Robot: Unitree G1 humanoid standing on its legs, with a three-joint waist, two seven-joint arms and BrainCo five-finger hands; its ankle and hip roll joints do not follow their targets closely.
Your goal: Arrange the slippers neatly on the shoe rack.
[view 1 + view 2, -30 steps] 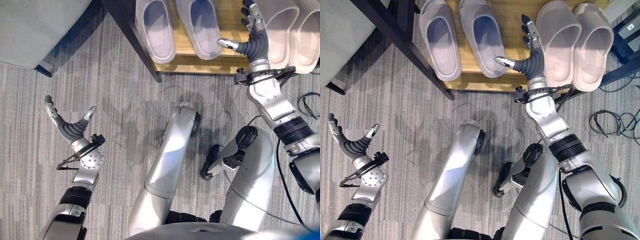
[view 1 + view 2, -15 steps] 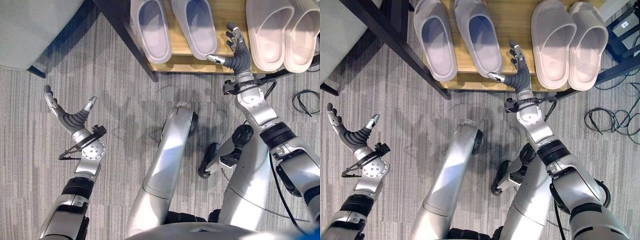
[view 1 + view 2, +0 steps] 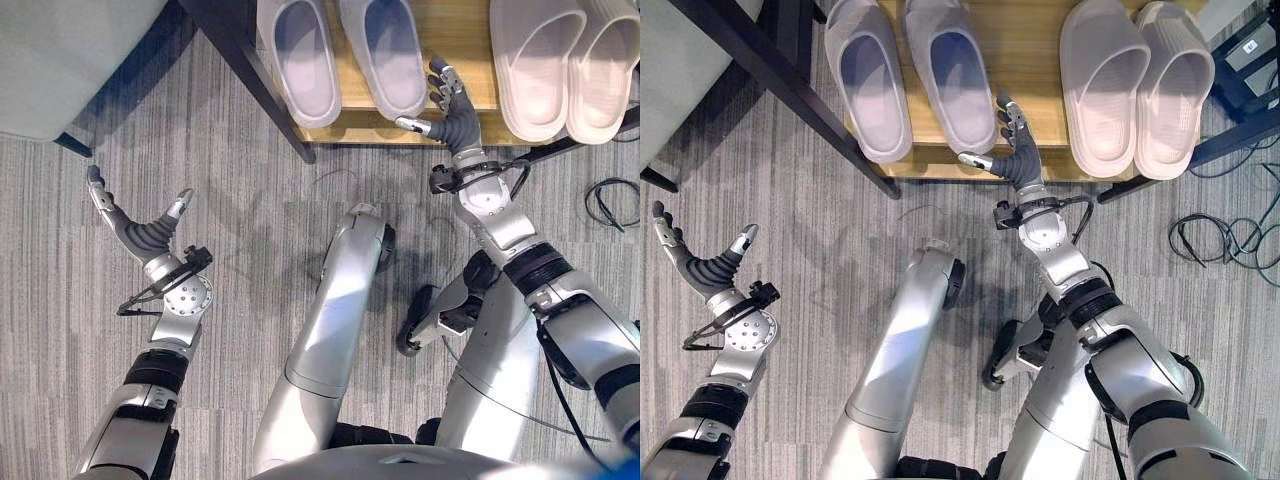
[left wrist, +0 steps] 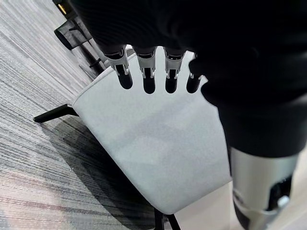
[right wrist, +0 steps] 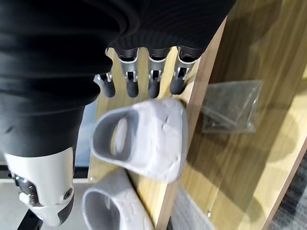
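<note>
Shoe rack (image 3: 470, 60) carrying a grey pair of slippers (image 3: 395, 55) and a pink pair (image 3: 535, 65), long axes running front to back. Right hand (image 3: 455, 115), open and empty, between the pairs, nearest the grey one on its left. Left hand (image 3: 140, 235), open and empty, well apart over the carpet.

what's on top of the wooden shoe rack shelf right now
Two pairs of slippers lie on the shoe rack: a grey pair and a beige pair. The open right hand is at the front edge. The shelf's far end is cut off.
</note>
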